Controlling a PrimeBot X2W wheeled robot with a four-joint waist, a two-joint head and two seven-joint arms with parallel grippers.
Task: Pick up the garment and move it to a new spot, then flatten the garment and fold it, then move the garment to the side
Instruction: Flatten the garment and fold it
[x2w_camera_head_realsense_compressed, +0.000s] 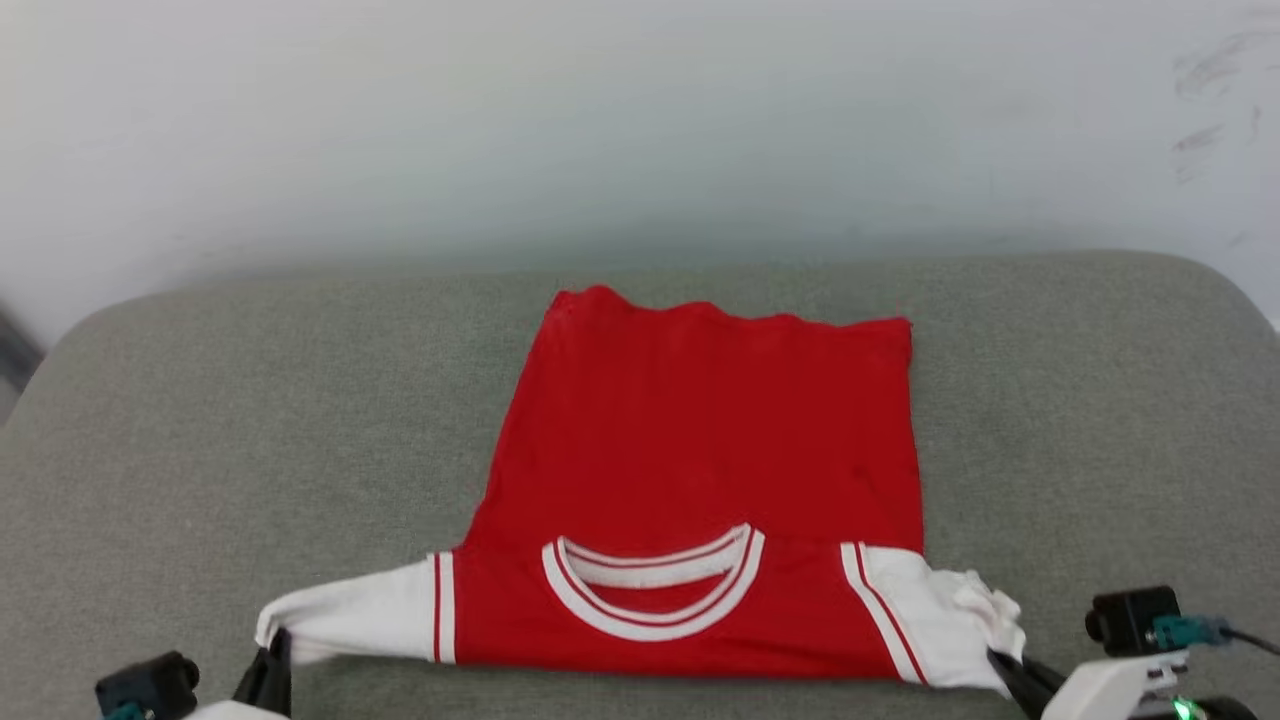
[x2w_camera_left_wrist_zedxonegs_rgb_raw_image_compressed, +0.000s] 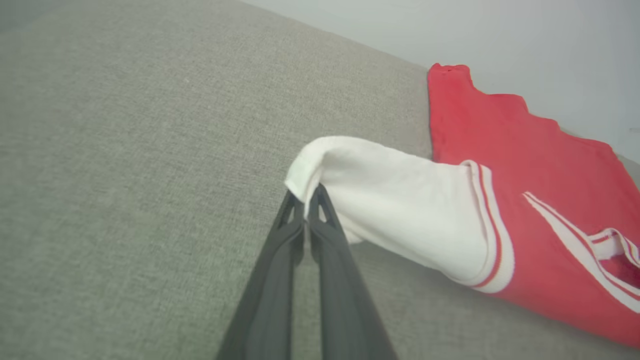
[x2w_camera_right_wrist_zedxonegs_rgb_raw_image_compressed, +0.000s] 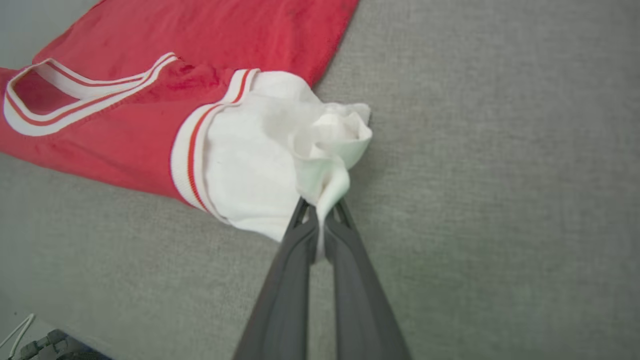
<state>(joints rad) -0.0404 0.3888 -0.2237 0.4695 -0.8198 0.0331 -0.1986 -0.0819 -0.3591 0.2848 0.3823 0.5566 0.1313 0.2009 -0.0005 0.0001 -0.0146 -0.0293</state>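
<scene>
Red jersey T-shirt (x2w_camera_head_realsense_compressed: 700, 440) spread on the grey upholstered cushion (x2w_camera_head_realsense_compressed: 200, 420), plain side up, with the striped collar (x2w_camera_head_realsense_compressed: 655, 585) nearest me and the hem at the far side, close to the pale wall (x2w_camera_head_realsense_compressed: 600, 120). My left gripper (x2w_camera_left_wrist_zedxonegs_rgb_raw_image_compressed: 305, 202) is clamped on the tip of the white left sleeve (x2w_camera_left_wrist_zedxonegs_rgb_raw_image_compressed: 400, 200), which stretches out sideways with its end lifted off the cushion. My right gripper (x2w_camera_right_wrist_zedxonegs_rgb_raw_image_compressed: 320, 212) is pinched on the edge of the white right sleeve (x2w_camera_right_wrist_zedxonegs_rgb_raw_image_compressed: 250, 165), whose cloth is crumpled into folds just above the fingertips. Red-and-white striped trim borders both sleeves where they meet the red body.
</scene>
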